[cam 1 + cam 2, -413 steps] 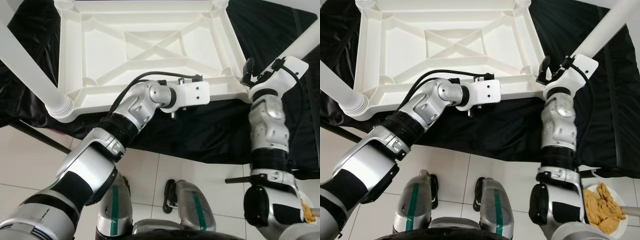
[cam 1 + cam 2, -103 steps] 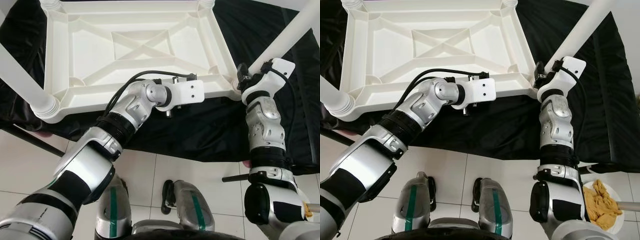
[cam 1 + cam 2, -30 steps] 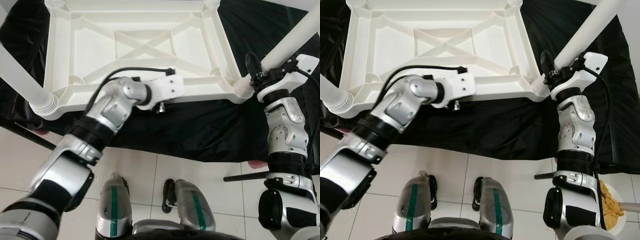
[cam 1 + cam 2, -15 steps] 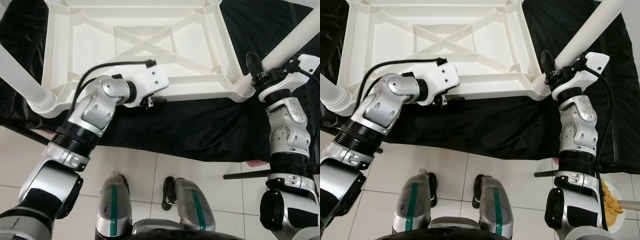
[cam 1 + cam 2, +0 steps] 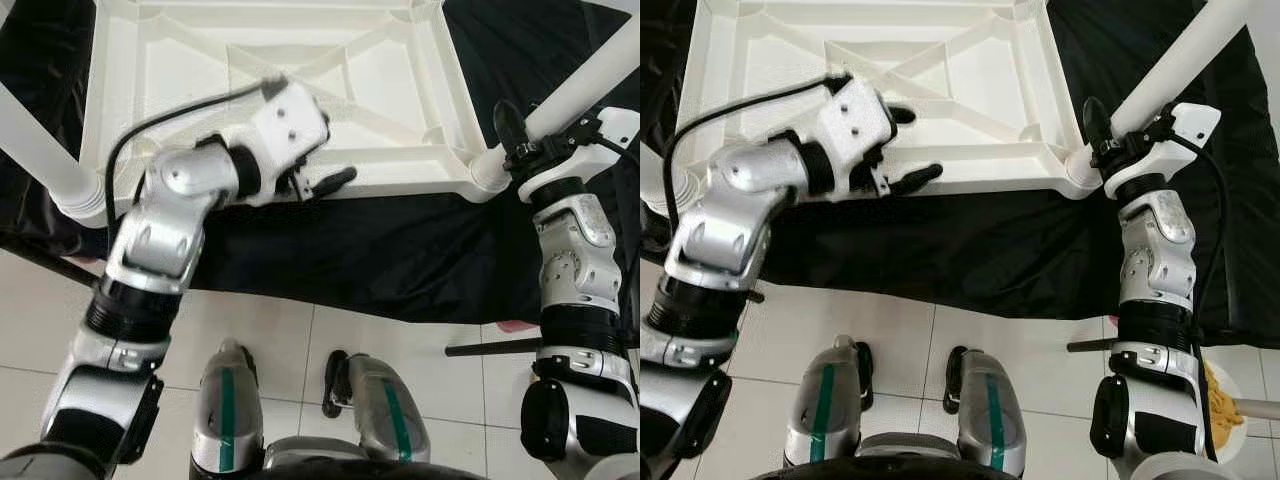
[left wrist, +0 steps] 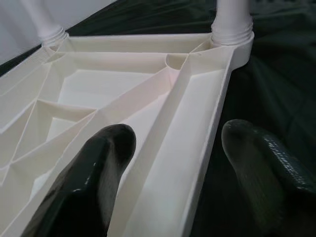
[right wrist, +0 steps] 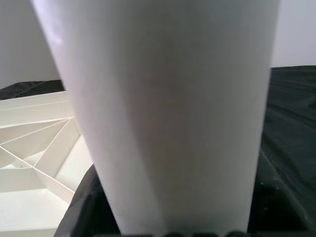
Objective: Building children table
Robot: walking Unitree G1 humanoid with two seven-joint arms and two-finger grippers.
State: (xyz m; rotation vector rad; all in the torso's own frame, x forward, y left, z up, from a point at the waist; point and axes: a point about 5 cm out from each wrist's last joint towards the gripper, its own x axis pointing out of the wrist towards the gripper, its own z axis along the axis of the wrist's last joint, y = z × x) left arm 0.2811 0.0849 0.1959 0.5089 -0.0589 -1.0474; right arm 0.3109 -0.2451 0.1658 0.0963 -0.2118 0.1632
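Black cloth (image 5: pixel 400 260) over white floor tiles (image 5: pixel 280 340) carries the upturned white children's table (image 5: pixel 200 60), filling the upper centre of the eye views. Left claw (image 5: pixel 902 145) is spread wide, one finger either side of the table's near rim (image 6: pixel 197 148), not gripping. Right claw (image 5: pixel 515 135) sits at the right table leg (image 5: pixel 590 75); whether it is clamped cannot be told.

My left gripper (image 5: pixel 902 147) stood with fingers spread wide, wrist bent inward; my right gripper (image 5: pixel 520 140) was raised, forearm upright.
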